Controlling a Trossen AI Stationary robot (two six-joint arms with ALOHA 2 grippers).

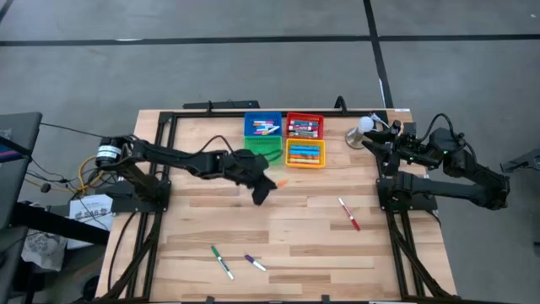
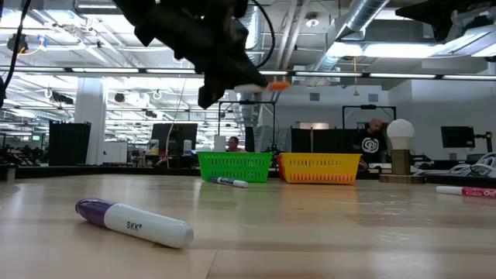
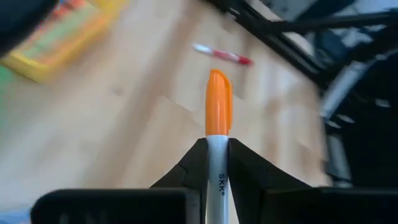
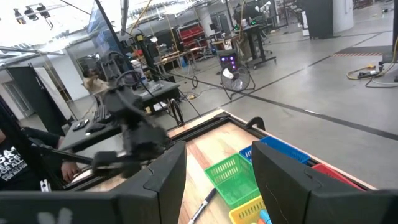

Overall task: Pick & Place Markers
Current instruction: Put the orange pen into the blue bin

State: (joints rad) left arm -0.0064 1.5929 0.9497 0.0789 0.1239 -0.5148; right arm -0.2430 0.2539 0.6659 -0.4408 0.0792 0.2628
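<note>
We see the left pincer (image 1: 268, 187) hanging above the middle of the pale wooden slatted table (image 1: 194, 228), clamped on a white-barrelled marker with an orange cap (image 3: 218, 112); the cap sticks out past the fingertips (image 3: 194, 163), toward three o'clock in the overhead view. At twelve o'clock from that pincer sit four square plastic bins: blue (image 1: 262, 125), red (image 1: 305, 126), green (image 1: 264, 147) and yellow (image 1: 305, 154); all but the green hold markers. Loose on the table lie a white marker with a red cap (image 1: 348, 214) at four o'clock from the pincer, and a green-capped marker (image 1: 222, 262) and a purple-capped marker (image 1: 255, 263) at six o'clock. The right pincer (image 4: 219, 177) waits at the table's three o'clock edge, jaws apart and empty.
</note>
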